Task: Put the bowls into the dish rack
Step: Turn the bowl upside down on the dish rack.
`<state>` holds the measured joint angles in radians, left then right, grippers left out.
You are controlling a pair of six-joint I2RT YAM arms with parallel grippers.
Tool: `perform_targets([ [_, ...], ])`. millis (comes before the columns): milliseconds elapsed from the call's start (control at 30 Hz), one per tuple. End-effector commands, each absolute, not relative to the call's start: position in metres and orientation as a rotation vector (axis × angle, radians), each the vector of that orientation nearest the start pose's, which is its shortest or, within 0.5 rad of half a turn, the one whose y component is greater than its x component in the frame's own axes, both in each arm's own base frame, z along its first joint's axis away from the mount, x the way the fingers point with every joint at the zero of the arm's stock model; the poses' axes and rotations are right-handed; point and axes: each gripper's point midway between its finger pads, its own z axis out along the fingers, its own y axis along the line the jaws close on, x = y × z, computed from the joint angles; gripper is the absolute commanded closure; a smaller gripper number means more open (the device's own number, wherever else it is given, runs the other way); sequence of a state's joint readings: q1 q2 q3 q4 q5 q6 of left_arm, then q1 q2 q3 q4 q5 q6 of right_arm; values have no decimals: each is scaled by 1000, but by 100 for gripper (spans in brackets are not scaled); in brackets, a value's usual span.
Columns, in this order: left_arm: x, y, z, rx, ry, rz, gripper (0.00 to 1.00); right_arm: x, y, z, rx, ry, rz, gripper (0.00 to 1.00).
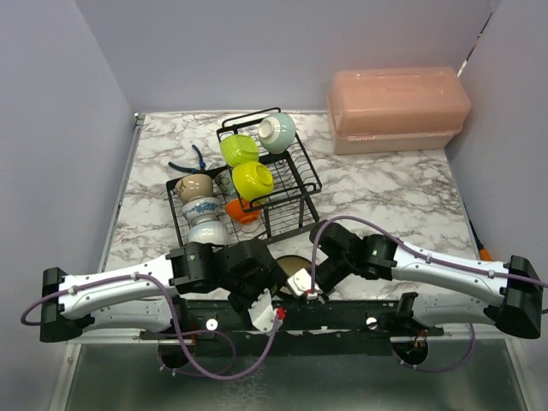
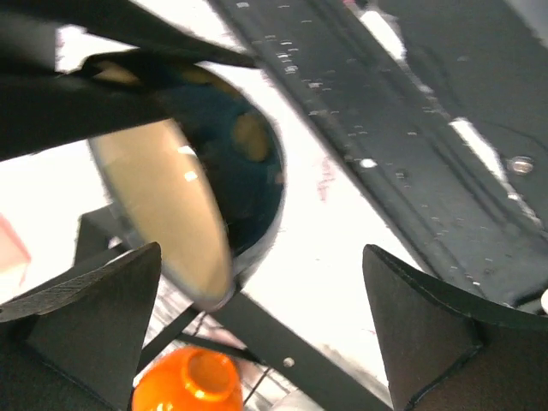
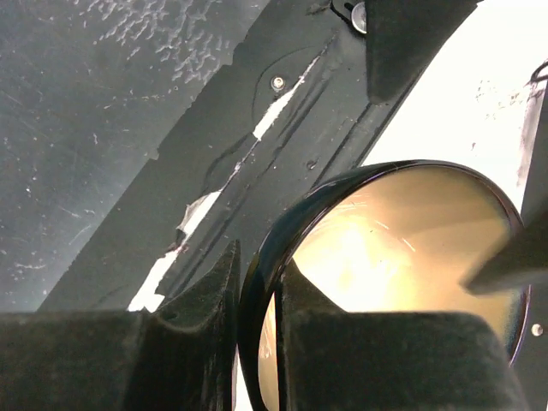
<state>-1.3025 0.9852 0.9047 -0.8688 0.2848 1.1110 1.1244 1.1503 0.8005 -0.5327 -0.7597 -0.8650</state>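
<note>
Pinches the rim of the dark bowl in the right gripper, just in front of the dish rack. Holds left gripper wide open, empty. Likely hard, slippery, breakable: grip rim gently.

Dark bowl, apparently tilted

Soft even light, wrist views overexposed (blurry)

The left arm and right arm have white link shells, black joint housings and black base blocks at either end of the black mounting rail. A purple cable runs along each arm. Two round pale fasteners sit on the rail.
</note>
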Motion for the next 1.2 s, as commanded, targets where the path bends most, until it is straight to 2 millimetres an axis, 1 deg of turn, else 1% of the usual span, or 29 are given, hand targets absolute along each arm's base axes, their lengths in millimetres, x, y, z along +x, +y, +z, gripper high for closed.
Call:
perform_targets([
  [0, 84, -260, 206, 2067, 891, -321, 1, 39, 304, 154, -2106, 1055, 1028, 100],
  [100, 96, -252, 226, 1906, 957, -285, 1, 42, 306, 161, -2072, 1084, 1028, 100],
  [200, 109, -242, 255, 1685, 1031, -272, 1, 42, 312, 176, -2017, 1111, 1050, 99],
  [300, 125, -231, 286, 1381, 1144, -311, 1, 43, 319, 200, -1940, 1125, 1085, 99],
  [400, 139, -217, 317, 1090, 1211, -353, 1, 49, 327, 228, -1818, 1185, 1129, 99],
  [467, 147, -208, 333, 958, 1231, -365, 1, 51, 330, 247, -1770, 1206, 1182, 100],
  [567, 156, -197, 349, 834, 1263, -352, 1, 60, 333, 278, -1672, 1283, 1292, 100],
  [600, 158, -195, 352, 806, 1277, -348, 1, 67, 333, 289, -1624, 1326, 1334, 100],
  [667, 165, -189, 356, 745, 1312, -327, 1, 74, 334, 306, -1586, 1348, 1403, 100],
  [733, 173, -181, 356, 675, 1353, -280, 1, 77, 334, 326, -1566, 1324, 1465, 100],
  [833, 177, -179, 350, 640, 1385, -264, 1, 82, 332, 358, -1524, 1266, 1556, 100],
  [900, 178, -177, 347, 605, 1403, -271, 1, 91, 328, 379, -1472, 1243, 1615, 100],
  [933, 180, -175, 346, 574, 1416, -272, 1, 97, 325, 389, -1438, 1239, 1635, 99],
  [1067, 185, -163, 338, 438, 1472, -274, 1, 136, 315, 430, -1269, 1194, 1655, 100],
  [1167, 184, -164, 330, 417, 1486, -306, 1, 166, 314, 453, -1154, 1186, 1634, 99],
])
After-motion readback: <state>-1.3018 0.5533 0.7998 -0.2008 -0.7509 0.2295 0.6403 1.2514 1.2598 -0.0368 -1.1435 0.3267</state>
